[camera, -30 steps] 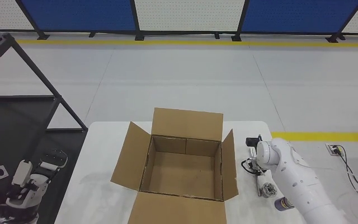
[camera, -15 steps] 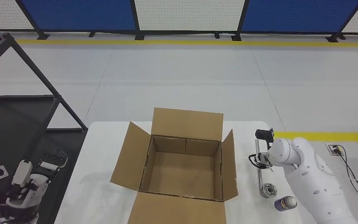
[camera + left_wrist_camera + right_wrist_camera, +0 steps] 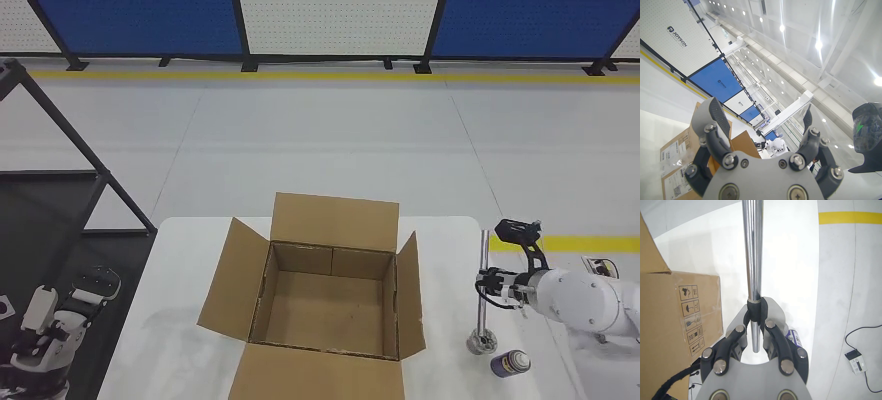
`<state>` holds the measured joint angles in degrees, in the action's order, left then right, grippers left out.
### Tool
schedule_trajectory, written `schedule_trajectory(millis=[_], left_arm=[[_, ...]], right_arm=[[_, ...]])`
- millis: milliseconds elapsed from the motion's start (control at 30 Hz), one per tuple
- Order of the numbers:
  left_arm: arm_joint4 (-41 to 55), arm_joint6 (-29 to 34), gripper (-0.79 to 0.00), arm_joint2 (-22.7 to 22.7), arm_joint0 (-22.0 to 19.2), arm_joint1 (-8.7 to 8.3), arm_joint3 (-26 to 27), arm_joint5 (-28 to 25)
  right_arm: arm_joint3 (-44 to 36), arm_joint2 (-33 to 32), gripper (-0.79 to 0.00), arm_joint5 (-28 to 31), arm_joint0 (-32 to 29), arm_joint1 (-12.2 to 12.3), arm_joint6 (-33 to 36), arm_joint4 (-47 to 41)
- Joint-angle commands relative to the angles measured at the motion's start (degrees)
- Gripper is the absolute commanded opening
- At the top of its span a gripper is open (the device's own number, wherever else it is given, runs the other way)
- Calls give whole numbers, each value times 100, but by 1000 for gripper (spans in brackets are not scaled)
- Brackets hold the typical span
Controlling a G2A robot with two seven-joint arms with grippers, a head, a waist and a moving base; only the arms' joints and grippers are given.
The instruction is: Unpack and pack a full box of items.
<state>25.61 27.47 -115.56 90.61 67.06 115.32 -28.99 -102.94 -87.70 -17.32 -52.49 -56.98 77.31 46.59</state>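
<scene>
An open cardboard box [image 3: 325,300] stands on the white table [image 3: 165,345] with all flaps spread and a bare floor inside. To its right, my right gripper [image 3: 755,310] is shut on a chrome rod [image 3: 752,247]. The rod [image 3: 484,285] is held up over the table's right side, above a separate round metal piece on the table. A purple spray can [image 3: 510,363] lies just beside that piece. My left gripper [image 3: 761,106] is open and holds nothing; it points up at the ceiling, with the box's labelled side [image 3: 676,149] below it.
The left arm [image 3: 50,325] hangs off the table's left edge, beside a black metal frame [image 3: 60,180]. The box's right flap [image 3: 677,306] stands close to the rod. A cable and small grey unit [image 3: 855,362] lie on the floor past the table's right edge.
The right arm has swung out to the right, away from the box, still gripping the rod. The rod's far end followed it rightward. The box and left arm have not moved.
</scene>
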Motion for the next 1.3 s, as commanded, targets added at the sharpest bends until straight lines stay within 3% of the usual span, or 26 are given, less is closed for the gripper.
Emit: schedule_trajectory(millis=[0, 133, 200, 800, 1067, 1267], left_arm=[[0, 0, 0, 0, 0, 0, 0, 0], [0, 0, 0, 0, 0, 0, 0, 0], [0, 0, 0, 0, 0, 0, 0, 0], [0, 0, 0, 0, 0, 0, 0, 0], [-42, 8, 0, 20, 3, -1, 36, 46], [-174, 352, 0, 198, -86, -27, 164, 162]], right_arm=[[-211, -79, -785, 12, -131, 14, -4, -33], [-524, -231, -785, 120, -352, 35, -81, -193], [-607, -333, -785, -164, -434, 35, -239, -156], [-666, -336, -785, -86, -472, 32, -390, -197], [-1773, -1018, -785, -530, -931, 53, -743, -497], [-2667, -1601, -785, -861, -1197, 70, -768, -744]])
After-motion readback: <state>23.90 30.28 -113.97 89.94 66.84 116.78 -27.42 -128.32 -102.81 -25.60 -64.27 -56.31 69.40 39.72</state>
